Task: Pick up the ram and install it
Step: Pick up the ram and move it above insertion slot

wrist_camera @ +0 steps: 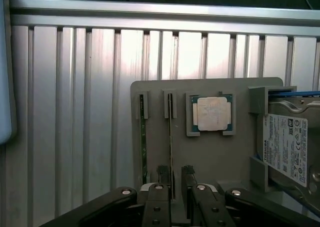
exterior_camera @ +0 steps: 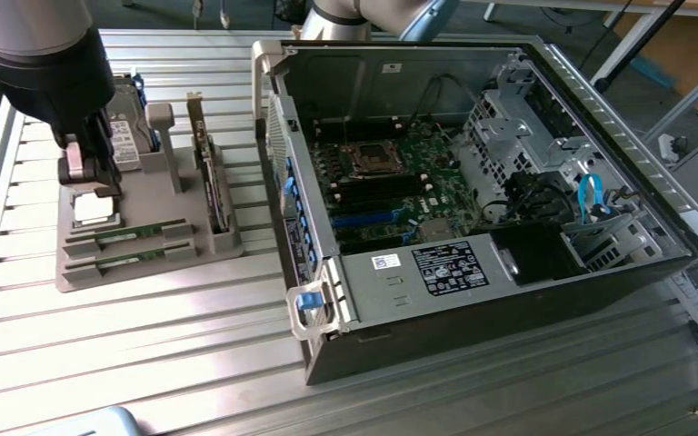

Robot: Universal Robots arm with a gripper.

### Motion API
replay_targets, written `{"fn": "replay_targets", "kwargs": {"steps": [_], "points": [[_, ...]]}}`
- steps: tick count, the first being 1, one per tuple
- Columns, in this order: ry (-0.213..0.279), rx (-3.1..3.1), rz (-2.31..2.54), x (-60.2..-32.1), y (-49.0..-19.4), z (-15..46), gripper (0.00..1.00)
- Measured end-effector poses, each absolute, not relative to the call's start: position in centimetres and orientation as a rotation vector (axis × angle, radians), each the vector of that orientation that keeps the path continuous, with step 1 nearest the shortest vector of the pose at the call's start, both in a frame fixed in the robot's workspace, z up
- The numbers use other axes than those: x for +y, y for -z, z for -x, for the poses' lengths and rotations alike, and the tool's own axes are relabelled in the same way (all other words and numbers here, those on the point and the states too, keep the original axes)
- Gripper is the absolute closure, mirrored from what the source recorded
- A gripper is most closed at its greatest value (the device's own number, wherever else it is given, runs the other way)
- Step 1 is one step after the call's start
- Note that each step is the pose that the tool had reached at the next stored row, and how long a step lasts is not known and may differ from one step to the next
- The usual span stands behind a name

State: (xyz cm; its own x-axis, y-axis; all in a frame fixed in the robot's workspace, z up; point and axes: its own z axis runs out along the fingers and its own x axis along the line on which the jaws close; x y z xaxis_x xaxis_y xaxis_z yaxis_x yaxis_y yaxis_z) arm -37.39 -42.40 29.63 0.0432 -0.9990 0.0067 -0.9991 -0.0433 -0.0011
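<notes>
The gripper (wrist_camera: 175,173) holds its fingers (wrist_camera: 162,176) apart, one on each side of the ram (wrist_camera: 170,137). This looks like the pick-up step. It needs a soft, straight squeeze.

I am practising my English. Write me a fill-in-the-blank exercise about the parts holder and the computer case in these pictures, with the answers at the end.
1. The gray holder carries ___ ram sticks.
2. The processor lies between the ram sticks and the ___.
3. The open computer case stands on the exterior view's ___ of the holder.
Missing words: two; hard drive; right.
</notes>
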Motion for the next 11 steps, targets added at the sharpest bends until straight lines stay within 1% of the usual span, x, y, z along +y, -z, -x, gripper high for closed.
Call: {"fn": "replay_targets", "kwargs": {"steps": [11], "points": [[-0.009, -2.17, -2.266, -42.42, -28.59, 37.38, 0.76]]}}
